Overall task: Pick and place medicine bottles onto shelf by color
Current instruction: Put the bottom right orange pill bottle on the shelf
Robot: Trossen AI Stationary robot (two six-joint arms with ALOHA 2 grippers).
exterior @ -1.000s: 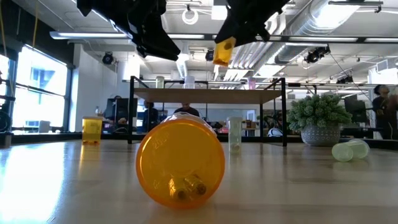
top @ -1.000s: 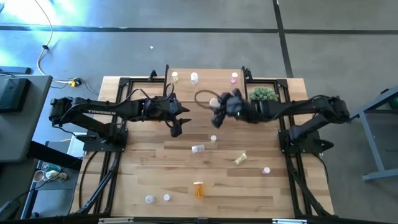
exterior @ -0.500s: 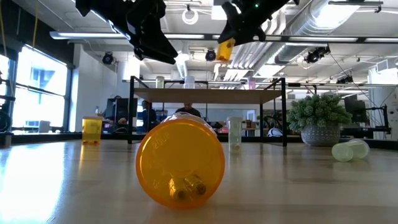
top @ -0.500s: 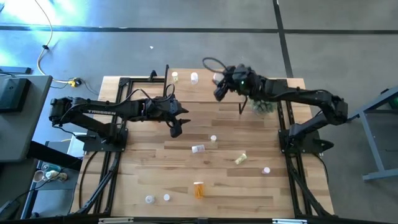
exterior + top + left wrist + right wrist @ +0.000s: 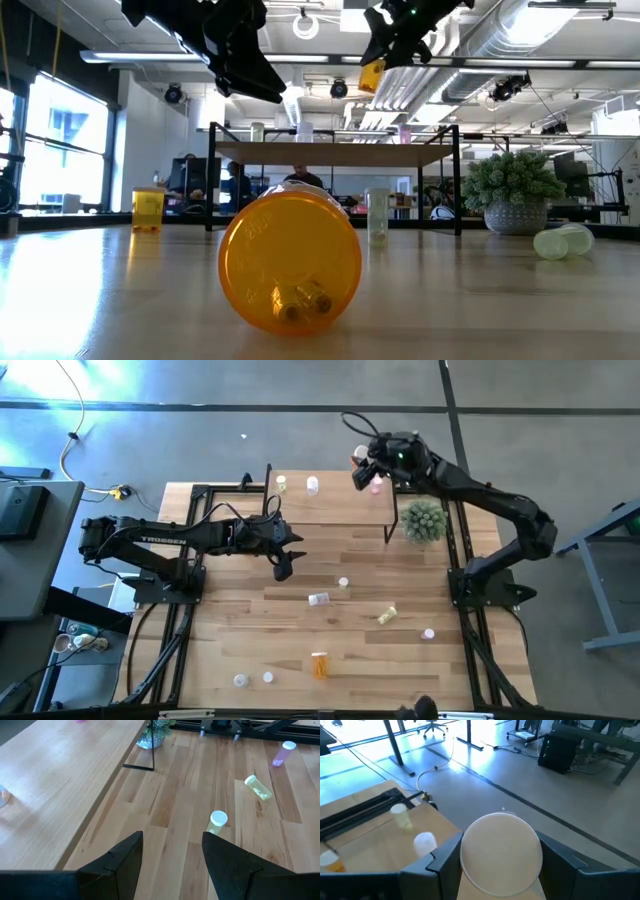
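Carry step: right gripper (image 5: 362, 468) clamped on orange bottle (image 5: 371, 75) above shelf (image 5: 330, 510) (two o'clock corner); next, lower and release.

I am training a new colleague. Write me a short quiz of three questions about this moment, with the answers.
1. True or false: the right gripper holds an orange bottle.
2. Over what does the right gripper hang? A) the plant B) the far right end of the shelf C) the table's front edge
3. Fill in: the left gripper is ____, holding nothing.

Key: 1 true; 2 B; 3 open
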